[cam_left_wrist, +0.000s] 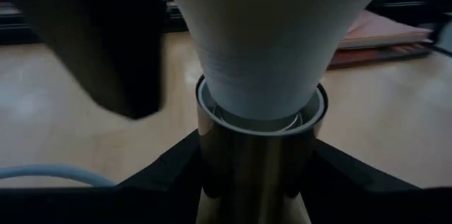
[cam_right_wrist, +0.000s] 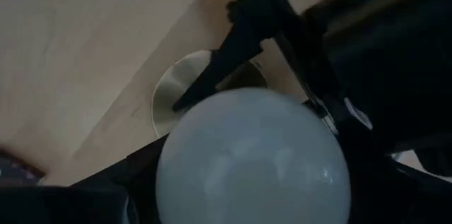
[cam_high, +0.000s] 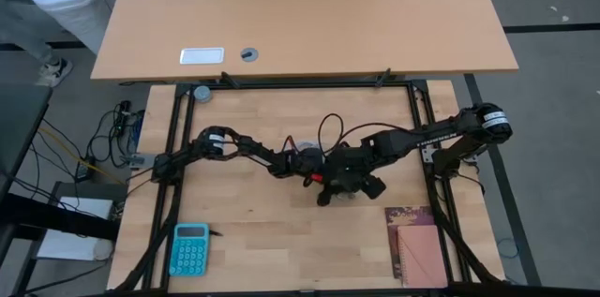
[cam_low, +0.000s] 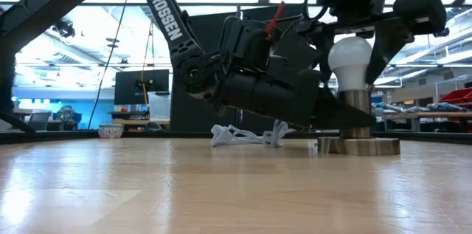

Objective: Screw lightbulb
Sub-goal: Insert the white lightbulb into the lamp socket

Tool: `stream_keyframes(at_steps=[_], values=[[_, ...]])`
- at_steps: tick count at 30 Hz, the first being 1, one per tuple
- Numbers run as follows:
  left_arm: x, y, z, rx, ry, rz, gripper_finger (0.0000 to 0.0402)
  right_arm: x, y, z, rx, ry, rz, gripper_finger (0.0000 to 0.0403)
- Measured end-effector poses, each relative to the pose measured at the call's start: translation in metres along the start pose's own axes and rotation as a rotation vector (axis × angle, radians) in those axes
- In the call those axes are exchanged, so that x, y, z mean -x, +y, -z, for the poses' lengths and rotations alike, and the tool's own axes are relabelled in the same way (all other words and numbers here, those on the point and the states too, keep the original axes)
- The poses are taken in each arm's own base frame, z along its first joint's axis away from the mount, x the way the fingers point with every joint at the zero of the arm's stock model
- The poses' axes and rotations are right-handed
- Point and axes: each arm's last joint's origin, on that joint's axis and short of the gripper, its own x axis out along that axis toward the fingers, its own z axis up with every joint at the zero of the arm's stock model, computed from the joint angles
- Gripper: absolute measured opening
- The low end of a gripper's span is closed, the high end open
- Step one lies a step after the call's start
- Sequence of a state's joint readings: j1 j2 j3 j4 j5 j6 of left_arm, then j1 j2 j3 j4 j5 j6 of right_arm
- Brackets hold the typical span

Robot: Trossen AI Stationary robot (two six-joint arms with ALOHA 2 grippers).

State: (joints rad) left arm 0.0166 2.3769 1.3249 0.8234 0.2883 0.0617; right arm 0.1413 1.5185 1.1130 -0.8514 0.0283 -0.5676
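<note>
- lightbulb [cam_low: 349, 60] upright in brass socket stem [cam_low: 358, 110], above round base disc [cam_low: 359, 146], mid-table; neck sunk inside socket rim in left wrist view [cam_left_wrist: 261, 47].
- left gripper [cam_left_wrist: 258, 181] low at socket stem, fingers [cam_left_wrist: 166, 174] clamped either side of brass tube; steadying role, judged.
- right gripper [cam_low: 352, 38] over the bulb from above, fingers [cam_low: 389, 46] spread wide either side of the globe; contact with glass not clear, looks slack or just off.
- step judged: mid screwing, between turns — regrasp phase.
- seating depth not readable; thread hidden inside socket.
- next move calls for: closing right fingers lightly on globe, twisting about vertical axis, keeping bulb square to socket; left hold firm against base spinning.
- white cable [cam_low: 247, 136] lying behind on table, apart from the work.
</note>
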Motion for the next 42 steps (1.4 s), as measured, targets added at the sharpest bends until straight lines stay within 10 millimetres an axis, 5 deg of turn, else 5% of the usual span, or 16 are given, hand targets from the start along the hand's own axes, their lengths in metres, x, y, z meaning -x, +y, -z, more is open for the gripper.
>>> stream_keyframes(at_steps=[7, 27, 42], values=[[0.003, 0.003, 0.001, -0.01, -0.012, 0.149, 0.0198, 0.0, 0.006, -0.007, 0.096, -0.042, -0.012, 0.031], [0.004, 0.003, 0.001, 0.019, -0.018, 0.236, 0.0198, 0.001, 0.011, -0.017, 0.205, -0.104, 0.021, 0.0309], [0.003, 0.003, 0.0, 0.018, -0.018, 0.218, 0.0198, 0.001, 0.008, -0.014, 0.064, -0.107, -0.009, 0.0309]])
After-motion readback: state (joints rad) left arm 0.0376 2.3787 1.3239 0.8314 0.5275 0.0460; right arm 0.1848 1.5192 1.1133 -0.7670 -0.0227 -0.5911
